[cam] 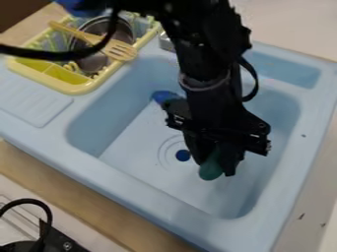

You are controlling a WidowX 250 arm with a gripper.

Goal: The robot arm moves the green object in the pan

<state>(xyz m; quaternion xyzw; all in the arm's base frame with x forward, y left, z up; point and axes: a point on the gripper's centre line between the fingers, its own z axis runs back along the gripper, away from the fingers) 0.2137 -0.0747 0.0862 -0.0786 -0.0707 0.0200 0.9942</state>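
Toward five o'clock in the sink (118,179), the pincer (215,166) grips the green object (211,171), hiding its upper part; the arm partly covers a blue thing (162,96) at eleven.

Green object (210,172) — top hidden by end effector (212,167); blue item (162,96) — partly behind arm (207,74).

1. A kitchen corner, toy-like in make, with a robot arm (207,59) over it, as in a robot lab.
2. Pale blue molded sink (125,182) with a round drain (183,155) and ridged drainboard (33,103).
3. Yellow dish rack (69,88) holding metal cookware (92,61) and a slotted wooden spatula (121,50).
4. Wood-toned counter (79,195) along the sink's edge.
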